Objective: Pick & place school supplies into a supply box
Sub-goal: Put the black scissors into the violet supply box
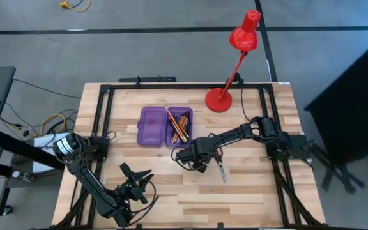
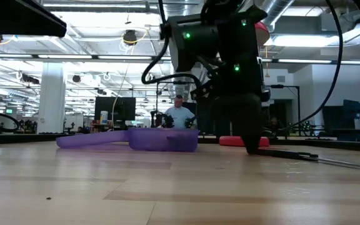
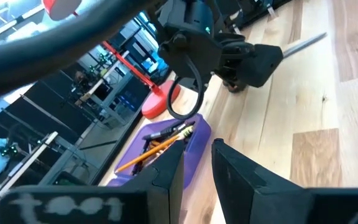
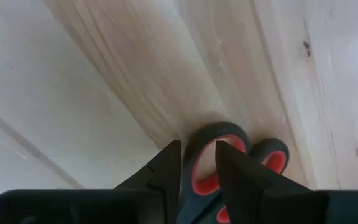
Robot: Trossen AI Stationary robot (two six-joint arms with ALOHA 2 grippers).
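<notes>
**Right claw set over the scissors handle**

Lower centre of the right wrist view: the right gripper [image 4: 197, 165] straddles one handle loop of the scissors [image 4: 219, 163], fingers either side of it; whether they pinch it cannot be told. In the high view the left gripper [image 1: 135, 179] waits at lower left, fingers slightly parted, empty. Bare table [image 1: 254, 191] lies around the scissors. Farther up, the open purple case [image 1: 165, 126] holds orange pencils [image 1: 179, 126]. No legible writing.

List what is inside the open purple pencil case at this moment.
The purple pencil case lies open: its right half holds orange pencils and dark pens. The left half looks bare from above. Whatever lies beneath that pile is covered.
</notes>
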